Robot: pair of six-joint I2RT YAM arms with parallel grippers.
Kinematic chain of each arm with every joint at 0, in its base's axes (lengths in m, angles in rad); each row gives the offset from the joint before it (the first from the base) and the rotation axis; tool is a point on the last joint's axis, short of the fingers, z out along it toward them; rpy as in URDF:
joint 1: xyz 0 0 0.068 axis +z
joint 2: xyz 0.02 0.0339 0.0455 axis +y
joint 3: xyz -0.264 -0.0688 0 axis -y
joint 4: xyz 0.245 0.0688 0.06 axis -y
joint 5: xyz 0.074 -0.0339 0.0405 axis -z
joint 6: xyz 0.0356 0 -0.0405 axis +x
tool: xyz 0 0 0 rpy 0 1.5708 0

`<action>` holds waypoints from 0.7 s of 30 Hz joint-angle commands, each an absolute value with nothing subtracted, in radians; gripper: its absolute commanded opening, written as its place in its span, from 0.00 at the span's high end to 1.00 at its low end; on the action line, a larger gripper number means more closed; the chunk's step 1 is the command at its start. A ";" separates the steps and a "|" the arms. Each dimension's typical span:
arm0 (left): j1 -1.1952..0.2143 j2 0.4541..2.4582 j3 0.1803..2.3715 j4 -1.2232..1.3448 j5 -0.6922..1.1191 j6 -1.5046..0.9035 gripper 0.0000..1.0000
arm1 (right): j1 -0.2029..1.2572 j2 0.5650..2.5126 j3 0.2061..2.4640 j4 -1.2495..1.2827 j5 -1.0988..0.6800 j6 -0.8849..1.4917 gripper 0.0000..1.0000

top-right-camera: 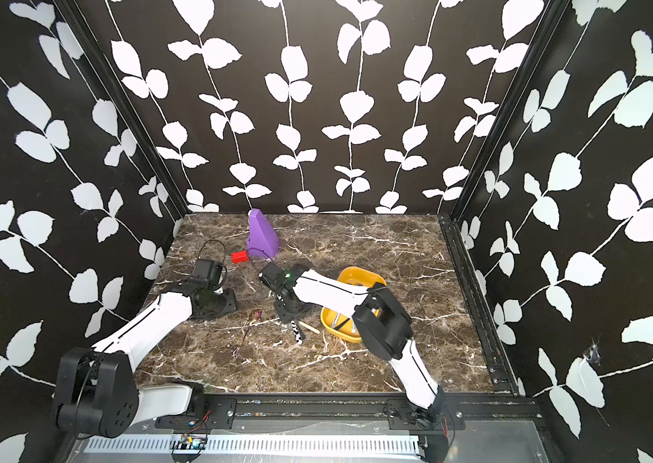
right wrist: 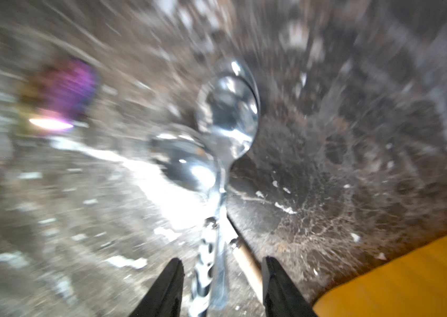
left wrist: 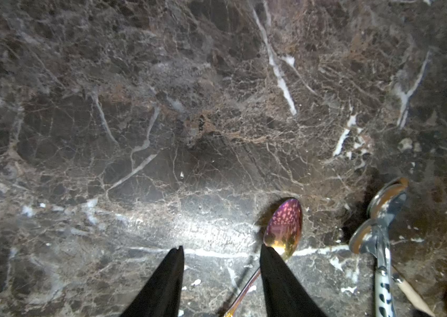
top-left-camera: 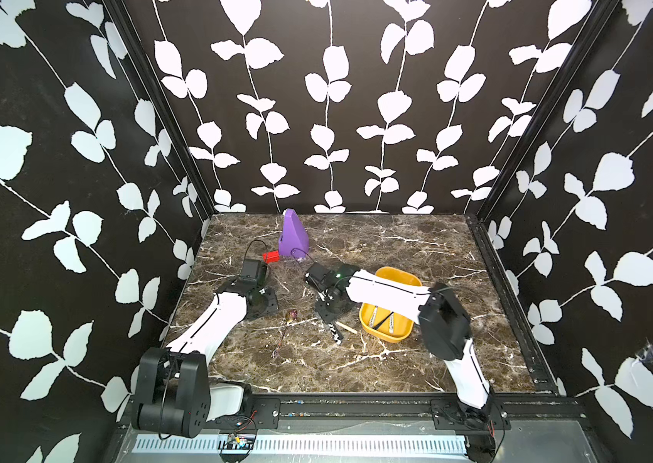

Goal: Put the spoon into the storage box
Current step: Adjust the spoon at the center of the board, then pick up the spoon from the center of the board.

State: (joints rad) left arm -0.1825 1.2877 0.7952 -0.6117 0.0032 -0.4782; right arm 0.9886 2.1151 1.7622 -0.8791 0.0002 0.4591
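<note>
Right claw [right wrist: 221,277] hangs half open with nothing gripped, its black tips straddling two shiny metal spoons [right wrist: 226,115] lying on the veined marble table [right wrist: 354,178]. Beside it sits the shallow yellow plastic storage box [top-left-camera: 393,276] holding a few utensils [top-left-camera: 381,320].

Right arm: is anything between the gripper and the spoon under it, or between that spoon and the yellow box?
Nothing visible blocks the right gripper: its open jaws straddle the spotted-handle spoon. A wooden-handled spoon lies right beside it, on the storage box side, so it may get dragged along.
</note>
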 commanded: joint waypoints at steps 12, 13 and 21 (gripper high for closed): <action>-0.179 1.300 0.775 -0.586 0.008 -0.473 0.49 | 1.019 2.187 1.780 -0.935 -0.105 0.494 0.65; -0.179 1.304 0.779 -0.584 0.009 -0.470 0.50 | 1.020 2.194 1.784 -0.936 -0.113 0.495 0.65; -0.179 1.310 0.784 -0.579 0.018 -0.469 0.51 | 1.022 2.274 1.845 -1.017 -0.090 0.491 0.71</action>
State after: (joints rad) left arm -0.1825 1.3125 0.7826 -0.5911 0.0105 -0.4767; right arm 1.0164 2.2257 1.7985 -0.9440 -0.1062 0.4873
